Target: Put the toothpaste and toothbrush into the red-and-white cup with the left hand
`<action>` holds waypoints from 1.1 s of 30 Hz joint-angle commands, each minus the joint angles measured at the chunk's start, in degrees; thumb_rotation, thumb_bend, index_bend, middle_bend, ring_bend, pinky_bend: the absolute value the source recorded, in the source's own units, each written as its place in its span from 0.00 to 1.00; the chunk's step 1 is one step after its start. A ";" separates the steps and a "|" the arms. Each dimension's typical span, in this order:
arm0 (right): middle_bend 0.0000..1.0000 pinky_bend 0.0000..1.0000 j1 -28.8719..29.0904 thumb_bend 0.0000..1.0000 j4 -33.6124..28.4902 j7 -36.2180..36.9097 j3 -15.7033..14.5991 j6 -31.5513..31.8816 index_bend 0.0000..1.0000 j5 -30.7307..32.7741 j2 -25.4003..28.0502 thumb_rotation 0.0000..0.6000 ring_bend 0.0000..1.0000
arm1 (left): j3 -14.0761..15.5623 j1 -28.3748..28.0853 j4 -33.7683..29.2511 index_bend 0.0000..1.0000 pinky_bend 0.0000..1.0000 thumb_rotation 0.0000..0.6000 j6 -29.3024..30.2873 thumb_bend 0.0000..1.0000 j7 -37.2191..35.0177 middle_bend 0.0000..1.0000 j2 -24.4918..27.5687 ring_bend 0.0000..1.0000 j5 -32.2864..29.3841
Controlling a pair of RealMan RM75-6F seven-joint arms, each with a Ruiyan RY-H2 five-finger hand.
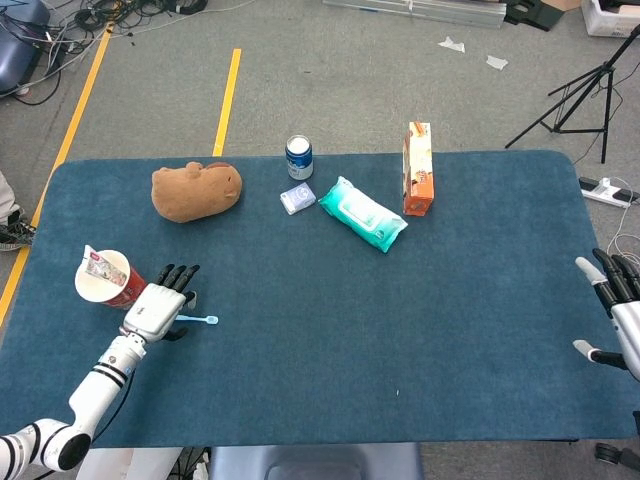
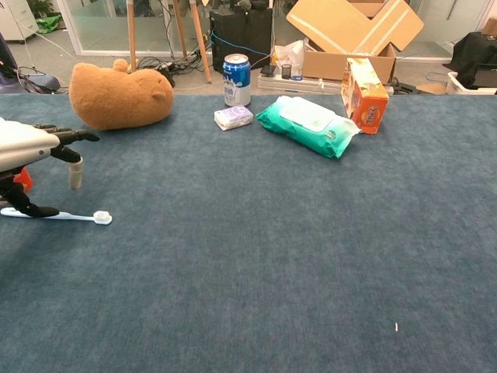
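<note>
- The dark blue carpeted surface [image 1: 330, 300] has rounded corners; its near half, to the right of the red-and-white paper cup [image 1: 110, 280], is open carpet all the way to the right edge.
- The red-and-white paper cup stands upright near the surface's left edge. A crumpled printed packet pokes out over its rim; whether that is the toothpaste I cannot tell.
- The light blue plastic toothbrush [image 2: 58, 215] lies flat on the surface just right of the cup, its white head pointing away from the cup.
- The left robot hand [image 1: 160, 303] hangs just right of the cup, over the toothbrush handle, palm down with fingers stretched out and apart, holding nothing. In the chest view its dark thumb tip is down at the handle end of the toothbrush; I cannot tell if it touches.
- The right robot hand [image 1: 617, 315] sits at the right edge of the surface, far from the cup, fingers spread and holding nothing.
- Along the far side, well apart from the cup: a brown plush animal [image 1: 196, 190], a blue drink can [image 1: 299, 157], a small pale tissue pack [image 1: 297, 198], a green wet-wipe pack [image 1: 362, 214] and an orange carton [image 1: 418, 170] standing upright.
</note>
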 commanded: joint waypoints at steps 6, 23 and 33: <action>0.00 0.32 0.13 0.00 0.12 -0.41 0.04 -0.43 0.00 0.38 -0.18 1.00 0.00 | 0.03 -0.07 5.41 0.44 0.00 1.00 -1.22 0.21 -1.38 0.00 -2.84 0.00 2.55; 0.00 0.32 0.29 0.00 0.82 -0.04 -0.05 -1.08 0.00 0.69 -0.58 1.00 0.00 | -1.20 0.22 9.39 0.45 0.00 1.00 -3.05 0.21 2.39 0.00 -5.88 0.00 0.63; 0.00 0.32 0.43 0.00 1.28 0.01 -0.17 -1.55 0.00 0.81 -1.07 1.00 0.00 | -1.94 0.39 11.11 0.47 0.00 1.00 -4.28 0.21 2.89 0.00 -6.72 0.00 -0.90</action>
